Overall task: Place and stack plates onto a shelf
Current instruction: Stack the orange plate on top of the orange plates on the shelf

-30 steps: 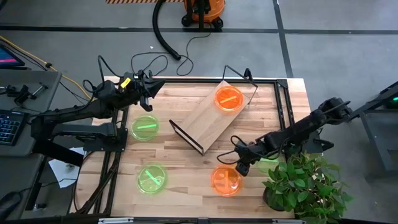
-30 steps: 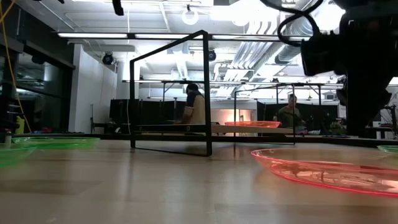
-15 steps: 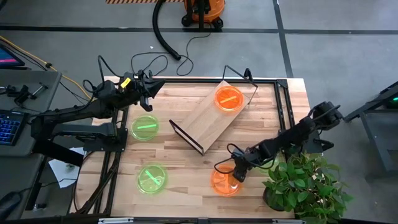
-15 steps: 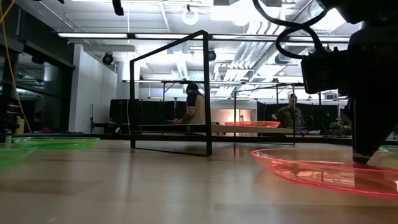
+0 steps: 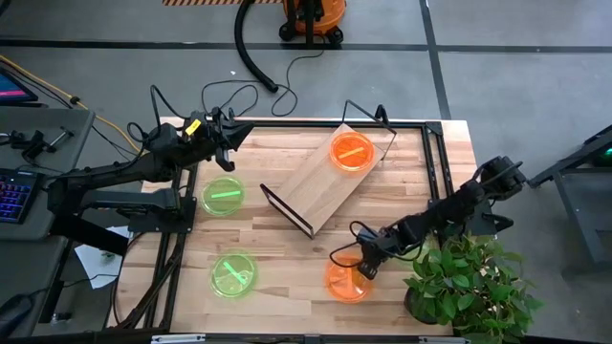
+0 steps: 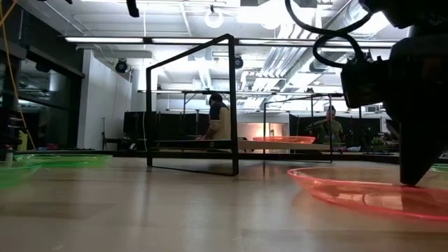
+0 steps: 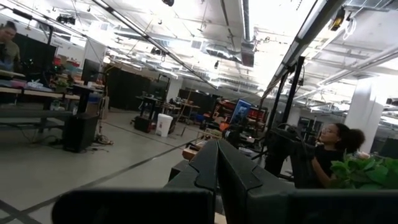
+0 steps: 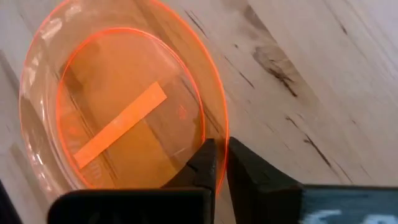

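Overhead arrangement on the butcher-block counter (image 5: 287, 258). The right end effector (image 5: 366, 271) sat at the lower centre-right of the frame, its fingers (image 8: 208, 163) clenched on the rim of the near orange plate (image 5: 344, 281); the right wrist view showed the two dark fingers pinching that rim, with the plate's bright centre bar lying diagonally across its well. In the low view the same plate (image 6: 364, 196) lay at the right of the frame, flat against the counter at its near side, the dark finger meeting it near the frame's right edge. The shelf (image 5: 323, 179), a light-wood board on a thin black wire frame, lay diagonally at the centre of the high view and carried a second orange plate (image 5: 351, 151) at its upper right end. Two green plates rested on the counter at the left: the upper green plate (image 5: 223, 197) just left of the shelf, and the lower green plate (image 5: 232, 273) below it. The left end effector (image 5: 233, 130) waited at the upper left of the counter, its fingers (image 7: 217, 165) closed together on nothing. A potted plant (image 5: 469, 282) stood at the lower right corner.
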